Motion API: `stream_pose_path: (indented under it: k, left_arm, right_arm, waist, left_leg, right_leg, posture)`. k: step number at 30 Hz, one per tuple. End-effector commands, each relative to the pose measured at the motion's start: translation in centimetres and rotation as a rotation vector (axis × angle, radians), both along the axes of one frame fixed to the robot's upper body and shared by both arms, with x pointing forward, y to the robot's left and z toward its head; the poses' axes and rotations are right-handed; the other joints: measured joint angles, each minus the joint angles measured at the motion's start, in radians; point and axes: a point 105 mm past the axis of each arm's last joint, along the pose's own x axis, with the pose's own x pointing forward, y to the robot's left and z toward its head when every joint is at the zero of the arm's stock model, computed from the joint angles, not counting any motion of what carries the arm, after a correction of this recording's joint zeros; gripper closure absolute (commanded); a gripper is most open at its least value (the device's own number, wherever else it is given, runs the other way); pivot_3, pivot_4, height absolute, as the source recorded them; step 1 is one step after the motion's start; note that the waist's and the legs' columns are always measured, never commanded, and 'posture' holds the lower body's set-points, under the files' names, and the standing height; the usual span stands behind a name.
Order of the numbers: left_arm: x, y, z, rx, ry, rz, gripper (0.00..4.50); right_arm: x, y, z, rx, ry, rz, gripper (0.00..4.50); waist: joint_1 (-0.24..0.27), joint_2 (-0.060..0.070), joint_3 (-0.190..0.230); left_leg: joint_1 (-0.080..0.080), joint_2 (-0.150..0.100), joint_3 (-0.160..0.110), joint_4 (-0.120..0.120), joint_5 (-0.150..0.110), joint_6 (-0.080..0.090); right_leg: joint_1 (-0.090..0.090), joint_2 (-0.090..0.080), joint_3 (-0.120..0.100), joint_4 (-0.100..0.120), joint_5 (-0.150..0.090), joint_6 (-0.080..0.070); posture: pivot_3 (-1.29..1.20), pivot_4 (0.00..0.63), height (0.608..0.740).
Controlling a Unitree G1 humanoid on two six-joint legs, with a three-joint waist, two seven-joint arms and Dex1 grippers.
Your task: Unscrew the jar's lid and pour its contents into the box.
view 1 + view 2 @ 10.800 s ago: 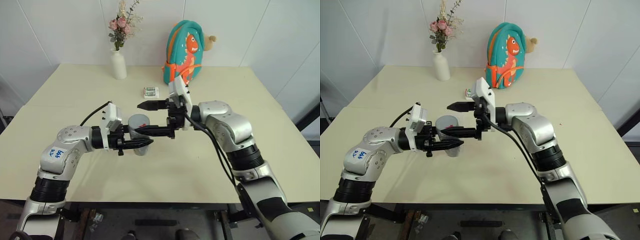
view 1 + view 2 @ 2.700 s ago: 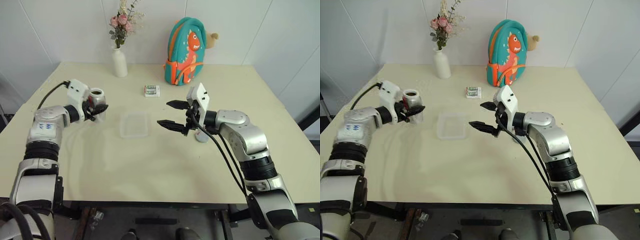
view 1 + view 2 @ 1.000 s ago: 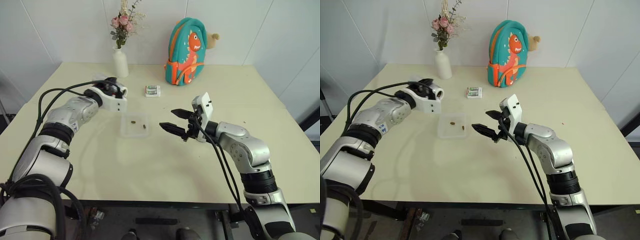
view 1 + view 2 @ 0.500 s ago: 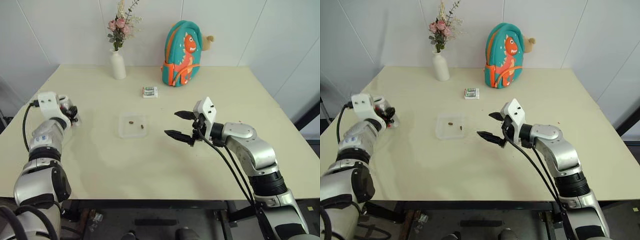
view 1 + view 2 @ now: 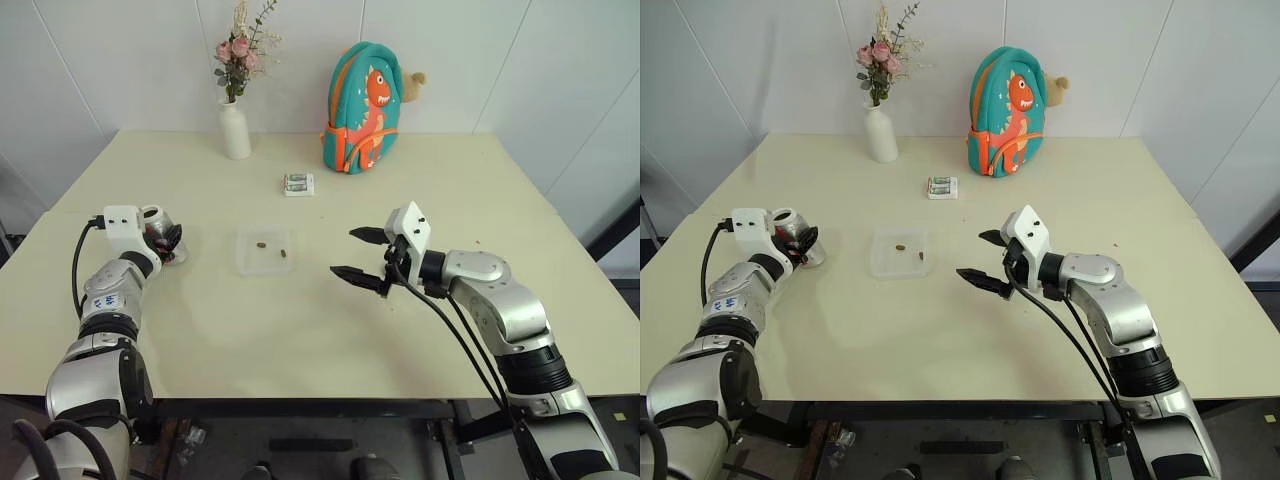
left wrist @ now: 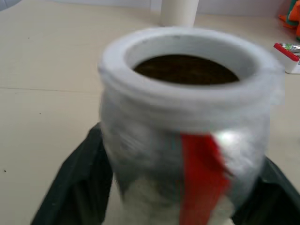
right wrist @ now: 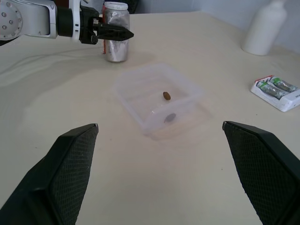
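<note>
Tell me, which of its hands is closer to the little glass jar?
The left hand: its fingers flank the jar on the table. The right hand hovers well away, beyond the clear box.

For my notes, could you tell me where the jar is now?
The jar stands upright on the table's left side, between the left gripper's fingers, left of the box.

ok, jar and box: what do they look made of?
Jar: clear and glossy with bright glints, a white threaded neck and a red label strip; glass or hard clear plastic, can't tell which. Box: translucent, slightly frosted thin plastic with rounded corners; the table and the brown pieces show through its walls.
</note>
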Motion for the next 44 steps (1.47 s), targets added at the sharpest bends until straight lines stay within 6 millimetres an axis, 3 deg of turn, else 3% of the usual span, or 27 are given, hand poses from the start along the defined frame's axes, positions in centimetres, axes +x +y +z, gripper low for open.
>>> stream_pose_path:
  k: [1,2,8,14,21,23,24,25,27,28,33,44]
  left_arm:
    - [-0.5,1.2,0.6,0.005,-0.02,0.024,0.32]
    - [-0.6,1.4,0.6,0.009,-0.015,0.031,0.04]
    - [-1.4,2.3,0.0,0.055,0.015,0.035,0.04]
    - [-5.0,2.7,-0.4,0.197,0.057,-0.05,0.04]
    - [-10.2,0.4,-0.6,0.365,0.135,-0.219,0.04]
    - [-11.2,-1.1,0.2,0.42,0.101,-0.309,0.04]
    - [-11.6,-2.3,1.1,0.466,0.046,-0.374,0.04]
    - [-12.2,-3.6,2.5,0.478,-0.059,-0.457,0.04]
    - [-13.0,-5.4,4.3,0.486,-0.183,-0.555,0.04]
    - [-13.3,-5.8,4.2,0.524,-0.149,-0.633,0.04]
    - [-13.7,-7.2,4.3,0.567,-0.089,-0.837,0.04]
    - [-12.7,-7.8,5.0,0.631,-0.133,-0.854,0.04]
  right_arm:
    - [-0.6,0.2,1.2,0.03,-0.041,0.018,0.0]
    - [-0.6,0.3,1.2,0.03,-0.04,0.019,0.0]
    - [-0.9,0.5,1.1,0.037,-0.037,0.023,0.0]
    - [-1.5,-0.3,0.3,0.042,-0.012,-0.006,0.0]
    - [-1.6,-2.2,-0.8,0.024,0.028,-0.046,0.0]
    - [-1.6,-2.7,-0.6,0.03,0.018,-0.041,0.0]
    - [-1.8,-2.9,-0.5,0.023,0.003,-0.03,0.0]
    - [-2.1,-3.0,-0.4,0.005,-0.018,-0.006,0.0]
    - [-2.6,-3.4,-0.1,-0.016,-0.065,0.039,0.0]
    - [-3.1,-3.4,0.1,-0.031,-0.097,0.082,0.0]
    - [-3.1,-4.1,0.7,-0.078,-0.152,0.147,0.0]
    - [-2.4,-6.1,0.5,-0.12,-0.154,0.089,0.0]
  waist:
    - [0.001,0.0,0.0]
    - [0.002,0.0,0.0]
    - [0.002,0.0,0.0]
    - [-0.001,0.0,0.0]
    - [0.008,0.0,0.0]
    - [0.007,0.0,0.0]
    - [0.007,0.0,0.0]
    - [0.007,0.0,0.0]
    - [0.008,0.0,0.0]
    - [0.007,0.0,0.0]
    - [0.001,0.0,0.0]
    - [0.001,0.0,0.0]
  left_leg:
    - [0.0,0.0,0.0,0.0,0.0,0.0]
    - [0.0,0.0,0.0,0.0,0.0,0.0]
    - [0.0,0.0,0.0,0.0,0.0,0.0]
    - [0.0,0.0,0.0,-0.001,0.0,0.0]
    - [0.005,0.001,0.0,-0.001,0.0,0.0]
    - [0.008,0.001,0.002,-0.002,0.0,0.0]
    - [0.01,0.002,0.002,-0.003,0.0,0.0]
    - [0.012,0.002,0.003,-0.004,0.0,0.0]
    - [0.013,0.002,0.003,-0.005,0.001,0.001]
    - [0.014,0.003,0.004,-0.005,0.001,0.001]
    - [0.015,0.003,0.01,-0.01,0.0,0.002]
    - [0.015,0.003,0.012,-0.014,-0.001,0.004]
  right_leg:
    - [0.0,0.0,0.0,0.0,0.0,0.0]
    - [0.0,0.0,0.0,0.0,0.0,0.0]
    - [0.0,0.0,0.0,0.0,0.0,0.0]
    - [0.0,0.0,0.001,0.0,0.0,0.0]
    - [0.005,0.0,0.001,-0.002,0.0,-0.003]
    - [0.008,0.0,0.001,-0.005,-0.001,-0.005]
    - [0.01,0.0,0.001,-0.008,-0.001,-0.006]
    - [0.014,0.0,0.001,-0.012,-0.006,-0.02]
    - [0.018,0.0,0.001,-0.018,-0.006,-0.022]
    - [0.019,0.0,0.001,-0.021,-0.005,-0.022]
    - [0.02,-0.001,0.006,-0.029,-0.002,-0.018]
    - [0.016,-0.001,0.007,-0.029,0.005,-0.003]
  posture:
    - [0.0,0.15,0.74]
    - [0.0,0.15,0.74]
    - [0.0,0.15,0.74]
    - [0.0,0.15,0.74]
    - [0.0,0.15,0.74]
    - [0.0,0.15,0.74]
    - [0.0,0.15,0.74]
    - [0.0,0.15,0.74]
    - [0.0,0.15,0.74]
    - [0.0,0.15,0.74]
    - [0.0,0.15,0.74]
    - [0.0,0.15,0.74]
